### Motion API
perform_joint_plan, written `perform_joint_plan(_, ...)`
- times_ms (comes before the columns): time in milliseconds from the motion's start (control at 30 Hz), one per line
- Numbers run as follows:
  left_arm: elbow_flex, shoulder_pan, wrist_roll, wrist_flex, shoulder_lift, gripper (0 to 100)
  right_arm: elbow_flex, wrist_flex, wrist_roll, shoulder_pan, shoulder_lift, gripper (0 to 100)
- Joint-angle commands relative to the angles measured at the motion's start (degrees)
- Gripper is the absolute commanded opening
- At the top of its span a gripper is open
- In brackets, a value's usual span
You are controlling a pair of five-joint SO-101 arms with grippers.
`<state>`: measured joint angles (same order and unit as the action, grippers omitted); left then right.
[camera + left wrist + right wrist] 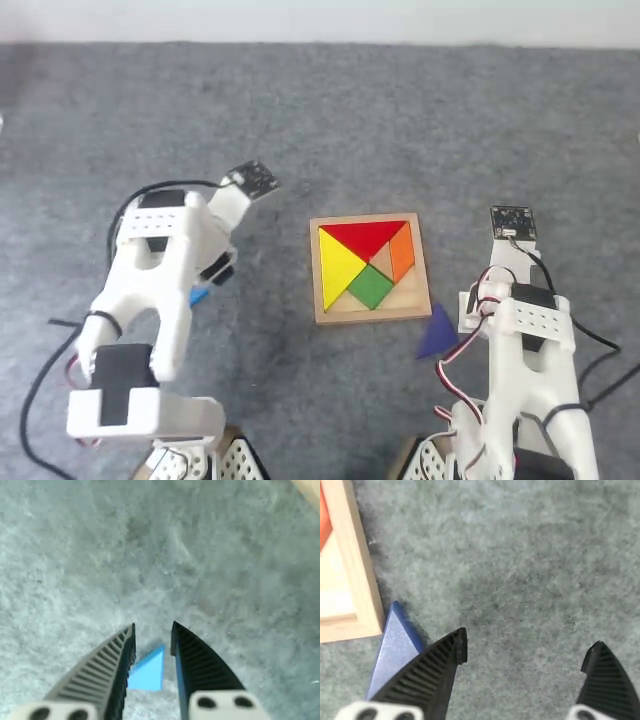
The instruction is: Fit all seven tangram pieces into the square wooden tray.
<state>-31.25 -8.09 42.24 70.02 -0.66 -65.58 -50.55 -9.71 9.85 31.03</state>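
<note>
The square wooden tray (pixel 370 316) lies mid-table holding a red triangle (pixel 368 238), a yellow triangle (pixel 338 268), a green square (pixel 371 288) and an orange piece (pixel 402 252). My left gripper (pixel 152 637), at the left of the table, is part open around a light blue triangle (pixel 148 670), which peeks out beside the arm (pixel 198 296). A dark blue triangle (pixel 437 333) lies on the carpet just off the tray's near right corner. My right gripper (pixel 527 652) hovers open beside it, and the dark blue triangle (pixel 395 645) sits outside one finger, not between them.
Grey carpet covers the table. The tray's wooden rim (pixel 355 580) runs close to my right gripper, and a corner of the tray (pixel 310 490) shows far off from my left one. Cables trail from both arm bases at the near edge.
</note>
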Motion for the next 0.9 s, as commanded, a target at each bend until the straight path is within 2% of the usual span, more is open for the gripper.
perform_joint_plan(0, 2.68, -0.18, -0.88, 0.88, -0.88, 11, 1.58, -0.75, 0.88, 0.48, 0.31, 36.1)
perform_joint_plan(133, 2.68, -10.90, 9.76, 0.70, -0.35, 19, 1.32, -0.75, 0.79, 0.48, 0.31, 36.1)
perform_joint_plan(233, 2.68, -17.93, 20.13, 0.97, -0.26, 20, 1.58, -0.66, 0.79, 0.48, 0.40, 36.1)
perform_joint_plan(333, 1.71, -21.19, 33.85, 1.05, -0.26, 20, 1.58, -0.40, 0.79, 0.48, 0.13, 36.1)
perform_joint_plan(400, 0.13, -21.36, 40.35, 0.97, -0.62, 20, 1.58, -0.40, 0.79, 0.48, 0.04, 36.1)
perform_joint_plan(467, -1.45, -20.57, 42.20, 0.00, -0.88, 20, 1.41, -0.40, 0.70, 0.57, 0.22, 36.1)
perform_joint_plan(667, -7.34, -16.97, 44.22, -9.93, -0.97, 20, 1.23, 0.92, 0.62, 0.57, -0.04, 36.1)
perform_joint_plan(867, -8.22, -15.91, 45.27, -10.29, -0.97, 20, 1.23, 2.07, 0.53, 0.57, -0.13, 36.1)
